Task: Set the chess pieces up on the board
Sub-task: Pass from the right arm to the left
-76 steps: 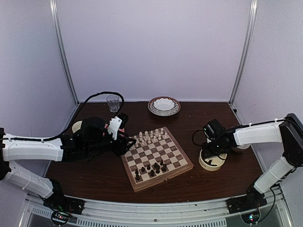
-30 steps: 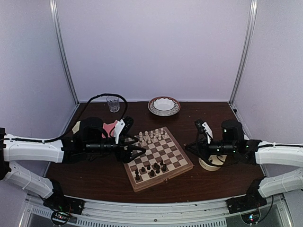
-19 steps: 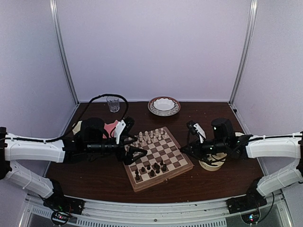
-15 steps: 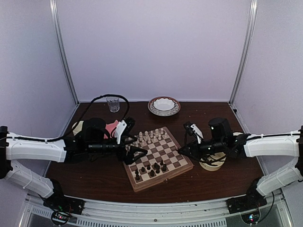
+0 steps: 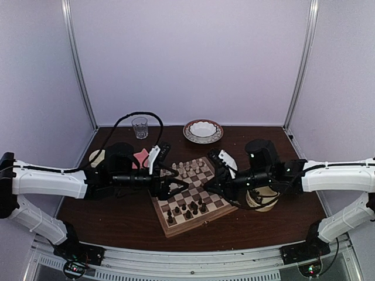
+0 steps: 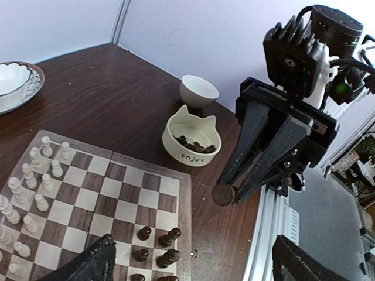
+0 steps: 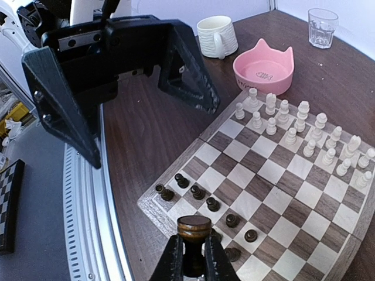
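Observation:
The board (image 5: pixel 193 225) lies mid-table. Several dark chess pieces (image 5: pixel 190 208) stand near its front edge and cream ones (image 5: pixel 187 170) along the far side. My right gripper (image 5: pixel 210 187) hovers over the board's right part, shut on a dark chess piece (image 7: pixel 194 225), base toward the left gripper, above the dark group (image 7: pixel 199 193). My left gripper (image 5: pixel 174 180) is open and empty over the board's left part, facing the right one. From the left wrist, the held piece (image 6: pixel 223 194) shows beyond the board's corner (image 6: pixel 181 193), with dark pieces (image 6: pixel 155 246) just ahead of my open left gripper (image 6: pixel 196 269).
A cream cat bowl (image 6: pixel 192 140) with dark pieces in it and a white cup (image 6: pixel 198 91) sit right of the board. A pink cat bowl (image 7: pixel 263 67), a white mug (image 7: pixel 215 36) and a glass (image 7: pixel 322 26) sit left. A patterned plate with a white bowl (image 5: pixel 203 131) on it stands at the back.
My right arm has swung left from the cream bowl to over the board, carrying the dark piece. The left gripper has opened wide and edged right over the board.

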